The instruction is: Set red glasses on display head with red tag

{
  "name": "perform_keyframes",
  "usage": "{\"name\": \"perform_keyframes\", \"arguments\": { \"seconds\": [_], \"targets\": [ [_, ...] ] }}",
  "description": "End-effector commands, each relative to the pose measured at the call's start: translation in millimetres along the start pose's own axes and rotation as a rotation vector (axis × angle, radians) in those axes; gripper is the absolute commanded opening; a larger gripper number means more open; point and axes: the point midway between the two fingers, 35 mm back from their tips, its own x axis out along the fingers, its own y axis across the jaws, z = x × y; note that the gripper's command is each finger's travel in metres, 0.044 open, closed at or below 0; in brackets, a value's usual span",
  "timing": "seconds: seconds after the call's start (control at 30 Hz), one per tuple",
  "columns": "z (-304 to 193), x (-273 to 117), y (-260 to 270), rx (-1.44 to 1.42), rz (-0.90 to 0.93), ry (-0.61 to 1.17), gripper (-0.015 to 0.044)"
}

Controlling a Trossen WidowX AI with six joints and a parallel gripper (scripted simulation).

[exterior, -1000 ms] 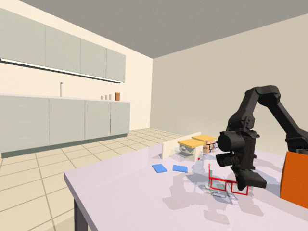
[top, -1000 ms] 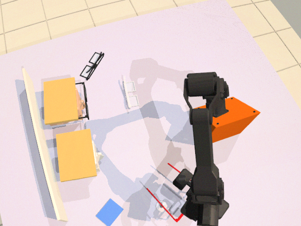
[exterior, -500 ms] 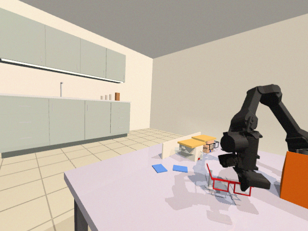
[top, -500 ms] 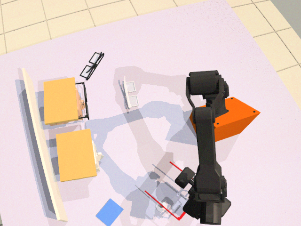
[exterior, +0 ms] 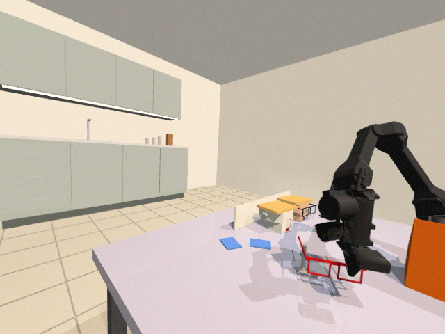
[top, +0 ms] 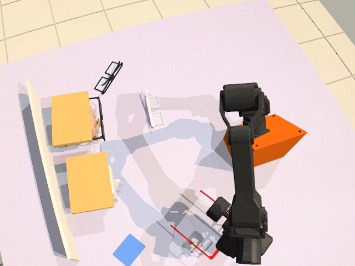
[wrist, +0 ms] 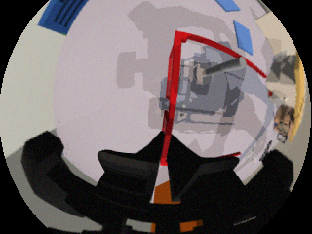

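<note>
The red glasses [top: 191, 242] [exterior: 329, 270] [wrist: 174, 83] are in the air near the table's front, lenses hanging down, both temples open and reaching toward the heads. My gripper [wrist: 164, 134] [exterior: 351, 268] is shut on the top of their front frame; its fingertips are hidden in the top view. The white head [top: 115, 184] [exterior: 284, 221] stands under a yellow-orange board, with a small red tag [exterior: 287, 229] at its front and no glasses on it. The peach head [top: 94, 121] beside it has a blue tag and black glasses [top: 101, 114] [exterior: 305, 211] at its face.
A small stand with a pale post [wrist: 223, 66] [exterior: 303, 266] is beneath the red glasses. A cream panel [top: 47, 172] rises behind the heads. White glasses [top: 148, 111] and folded black glasses [top: 108, 77] lie apart. Blue pads [top: 129, 249] [exterior: 260, 243] lie near the white head. An orange block [top: 275, 140] is right.
</note>
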Motion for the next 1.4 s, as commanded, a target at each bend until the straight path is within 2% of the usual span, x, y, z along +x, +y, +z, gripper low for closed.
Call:
{"name": "perform_keyframes", "arguments": {
  "seconds": [0.0, 0.53, 0.87, 1.07, 1.37],
  "targets": [
    [0.9, -1.4, 0.8, 0.003, 0.005, -0.001, 0.0],
    [8.8, -2.7, 0.7, 0.003, 0.005, -0.002, 0.0],
    [12.7, -60.5, 0.8, 0.003, 0.006, -0.002, 0.0],
    [13.6, -65.4, -2.7, -0.009, 0.015, -0.005, 0.0],
    [19.8, -93.0, -34.0, -0.11, 0.079, -0.043, 0.0]
  ]
}}
